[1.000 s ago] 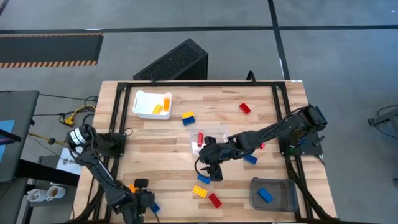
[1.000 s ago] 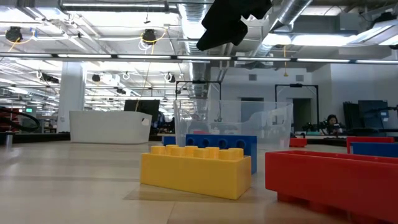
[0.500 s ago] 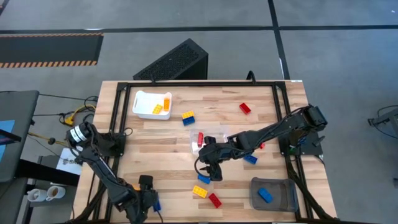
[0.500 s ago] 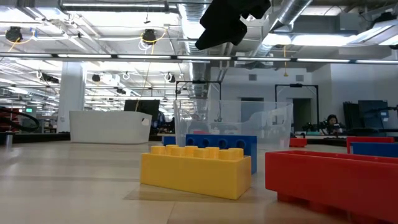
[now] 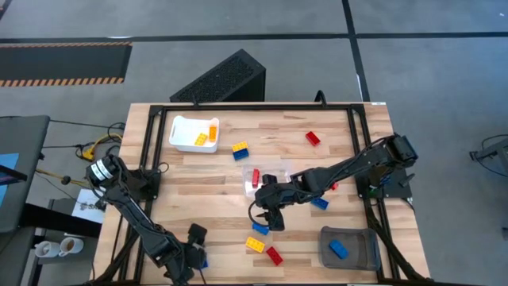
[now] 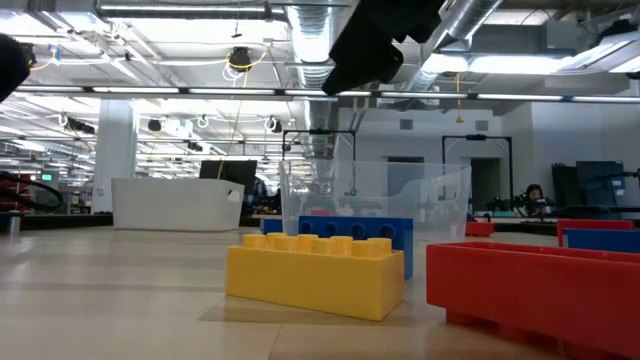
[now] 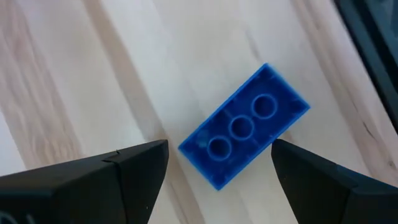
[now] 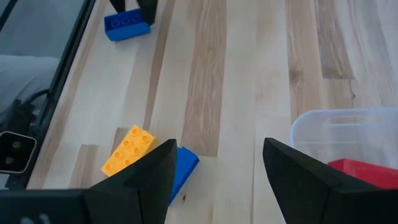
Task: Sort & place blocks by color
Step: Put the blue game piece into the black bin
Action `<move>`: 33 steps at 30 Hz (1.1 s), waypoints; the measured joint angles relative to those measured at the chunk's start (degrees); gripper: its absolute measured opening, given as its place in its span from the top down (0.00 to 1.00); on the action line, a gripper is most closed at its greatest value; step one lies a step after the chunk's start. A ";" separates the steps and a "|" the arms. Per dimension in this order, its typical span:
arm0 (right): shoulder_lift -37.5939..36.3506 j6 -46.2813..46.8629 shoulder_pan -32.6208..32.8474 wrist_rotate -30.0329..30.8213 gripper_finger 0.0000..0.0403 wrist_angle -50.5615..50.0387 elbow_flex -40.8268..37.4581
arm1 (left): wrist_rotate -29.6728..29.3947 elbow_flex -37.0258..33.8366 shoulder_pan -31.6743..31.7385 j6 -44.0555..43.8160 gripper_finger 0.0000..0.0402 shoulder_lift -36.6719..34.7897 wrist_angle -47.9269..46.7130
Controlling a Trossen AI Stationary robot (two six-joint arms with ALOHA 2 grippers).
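- The left end effector [image 5: 193, 256] sits at the near left corner of the tabletop [image 5: 214, 187], its two fingers [image 7: 134, 168] spread apart and gripping nothing.
- Between those spread fingers, in the left wrist view, a blue block [image 7: 244, 126] lies hollow side up on the wood, clear of both fingers.
- The right end effector [image 5: 270, 220] hangs over the middle of the tabletop, fingers [image 8: 155, 171] apart, empty.
- Just past the right fingers lie a yellow-orange block [image 8: 127, 150] and a second blue block [image 8: 181, 167], a small gap between them; the high view shows that blue one just beside the end effector.
- A clear container [image 5: 268, 179] with a red block [image 5: 255, 178] inside stands just behind the right end effector.
- Nearer the front edge, a yellow block [image 5: 255, 245] and a red block [image 5: 274, 255] lie side by side; the low view shows them close up.
- A grey tray [image 5: 367, 248] at the near right corner holds one blue block [image 5: 338, 249].
- A white bin [image 5: 182, 135] at the far left holds yellow-orange blocks [image 5: 205, 137].
- A yellow-and-blue pair [image 5: 240, 149] lies near the white bin; a lone red block [image 5: 313, 138] lies at the far right, and another blue block [image 5: 320, 203] rests beside the right arm.
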 joint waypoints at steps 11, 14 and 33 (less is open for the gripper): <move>0.00 0.11 0.02 0.00 0.35 1.35 -0.35 | 1.19 0.04 1.08 12.14 0.31 0.14 3.94; 0.00 0.08 0.02 0.00 0.35 1.44 -0.34 | 3.48 -0.09 1.04 12.86 0.31 1.32 4.36; 0.00 -0.22 0.02 0.00 0.35 2.70 -0.34 | 5.52 -0.33 4.53 1.75 0.76 3.12 3.39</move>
